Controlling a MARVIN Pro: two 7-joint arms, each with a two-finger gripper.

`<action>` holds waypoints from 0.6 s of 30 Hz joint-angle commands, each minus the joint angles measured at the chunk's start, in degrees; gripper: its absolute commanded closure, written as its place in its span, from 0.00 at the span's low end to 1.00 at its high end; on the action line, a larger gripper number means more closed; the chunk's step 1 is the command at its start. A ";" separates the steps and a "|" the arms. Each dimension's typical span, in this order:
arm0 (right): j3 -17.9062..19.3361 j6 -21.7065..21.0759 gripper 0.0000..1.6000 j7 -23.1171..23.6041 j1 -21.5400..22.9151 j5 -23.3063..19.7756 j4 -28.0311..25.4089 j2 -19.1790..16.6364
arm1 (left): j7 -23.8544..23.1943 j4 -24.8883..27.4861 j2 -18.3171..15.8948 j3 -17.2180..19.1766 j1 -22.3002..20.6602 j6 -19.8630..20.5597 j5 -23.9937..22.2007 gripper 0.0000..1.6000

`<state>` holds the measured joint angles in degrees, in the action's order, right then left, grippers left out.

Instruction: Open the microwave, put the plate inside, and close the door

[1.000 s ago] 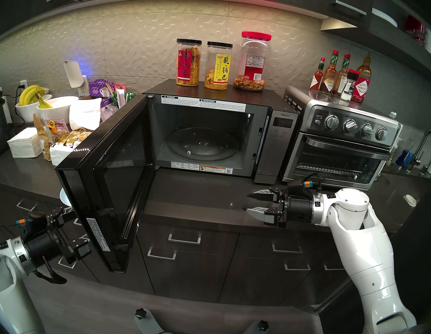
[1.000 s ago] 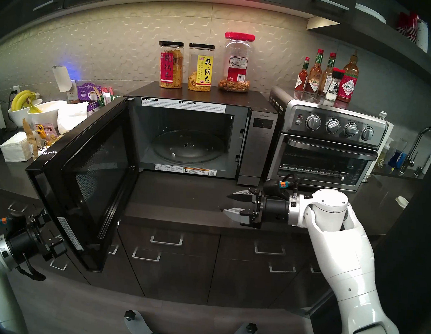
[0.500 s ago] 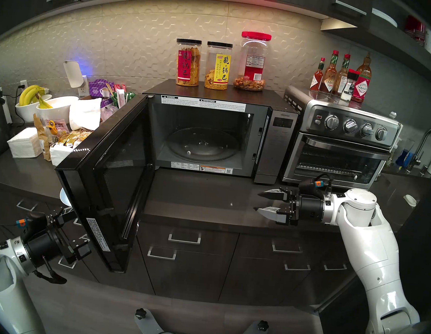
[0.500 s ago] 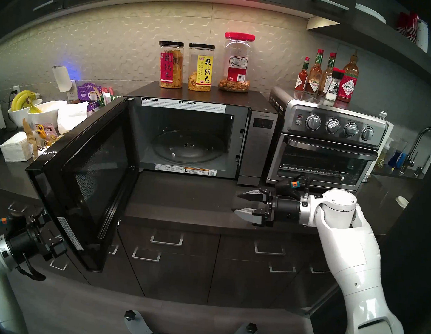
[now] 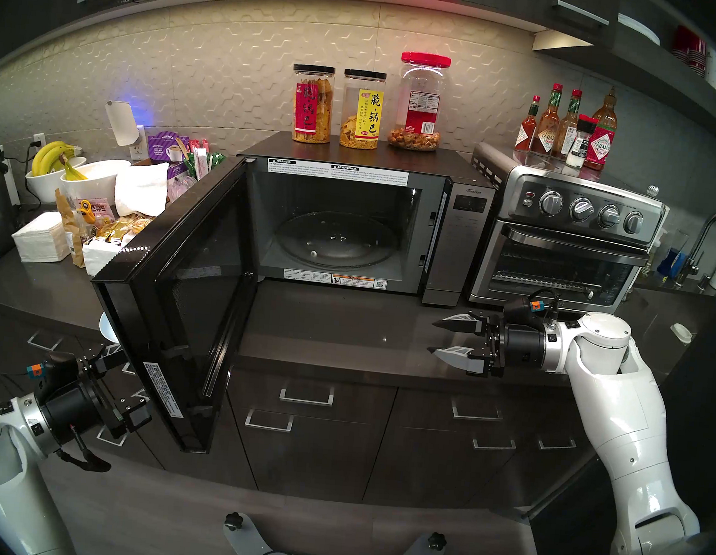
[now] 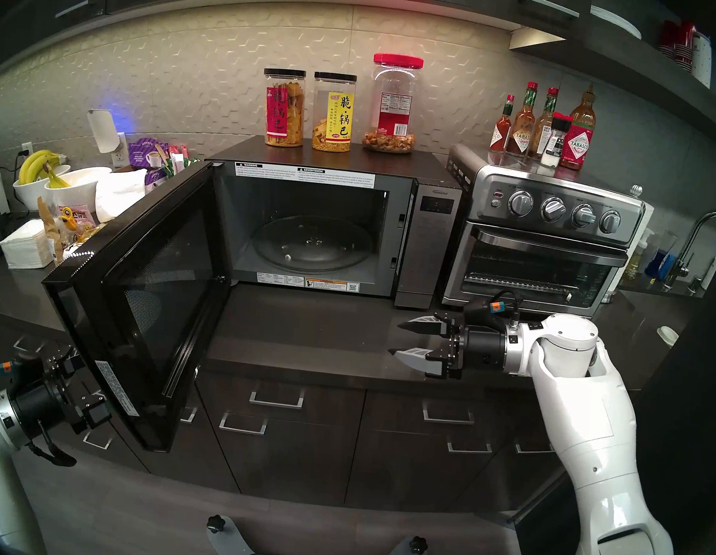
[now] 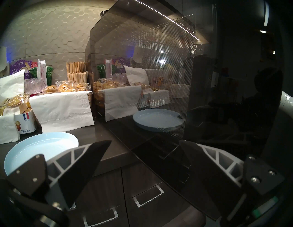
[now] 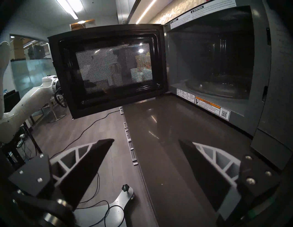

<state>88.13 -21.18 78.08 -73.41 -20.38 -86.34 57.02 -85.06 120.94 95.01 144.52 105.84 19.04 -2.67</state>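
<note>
The round pale blue-white plate (image 7: 39,147) lies untouched on the dark counter (image 5: 334,329) behind the swung-open black glass door (image 5: 182,298), beside the empty, spread-jawed left gripper (image 7: 145,152), while the right gripper (image 5: 437,336), jaws apart and empty, has backed away rightward, clearing the boxy black microwave (image 5: 352,227).

This is a kitchen in an office. A big black microwave (image 5: 353,209) and a shiny steel toaster oven with four knobs (image 5: 566,241) sit on a dark grey counter (image 5: 322,323), with snacks nearby. Past the counter are glass-walled rooms (image 8: 30,63) with long ceiling lights.
</note>
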 commanded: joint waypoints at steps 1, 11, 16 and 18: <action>0.51 -1.06 0.00 -0.54 0.94 -0.58 -0.15 0.54 | 0.06 0.59 -0.12 -0.07 0.11 -0.03 -0.41 0.00; 0.73 -1.26 0.00 -0.41 0.94 -0.28 -0.17 0.76 | 0.06 0.59 -0.12 -0.07 0.11 -0.03 -0.41 0.00; 0.82 -1.33 0.00 -0.36 0.93 -0.16 -0.19 0.85 | 0.06 0.59 -0.12 -0.07 0.11 -0.03 -0.41 0.00; 0.85 -1.34 0.00 -0.34 0.93 -0.13 -0.19 0.88 | 0.06 0.59 -0.12 -0.07 0.11 -0.03 -0.41 0.00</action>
<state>88.59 -22.87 77.66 -73.38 -20.22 -86.11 57.80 -85.06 120.94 95.01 144.52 105.84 19.04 -2.67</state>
